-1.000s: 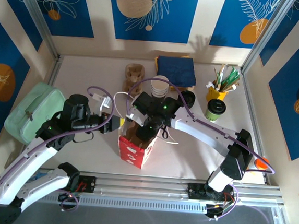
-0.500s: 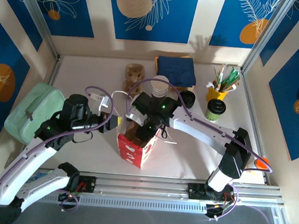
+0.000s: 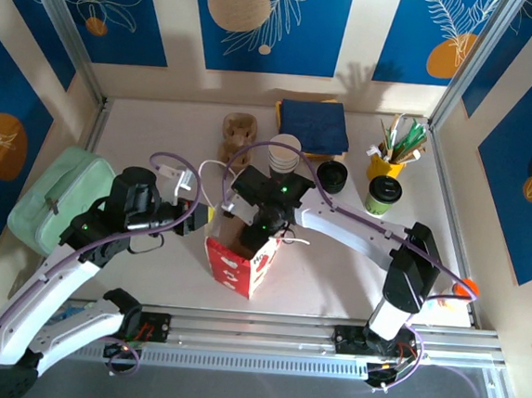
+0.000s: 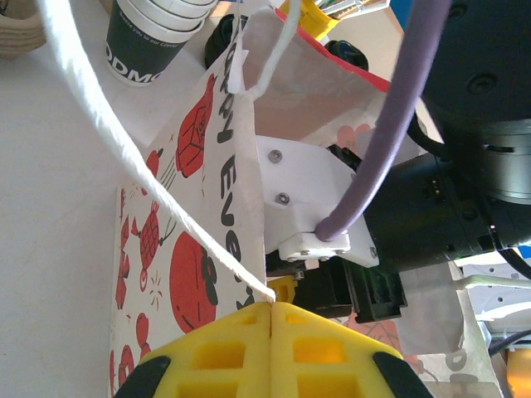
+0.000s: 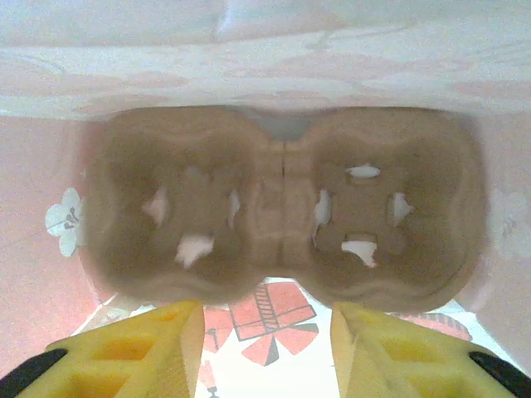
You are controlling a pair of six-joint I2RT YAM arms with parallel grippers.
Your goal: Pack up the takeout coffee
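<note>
The left end effector has its yellow fingers pressed shut on the white cord handle of a red-printed white paper bag standing mid-tabletop. The right end effector is inside the bag, fingers apart, gripping nothing. Just beyond it lies a brown moulded-pulp two-cup carrier. The takeout coffee, green-sided with a round black lid, stands on the tabletop, to the far right of the bag.

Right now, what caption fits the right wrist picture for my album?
Open right gripper peers at a brown two-cup carrier lying inside the paper bag.
</note>
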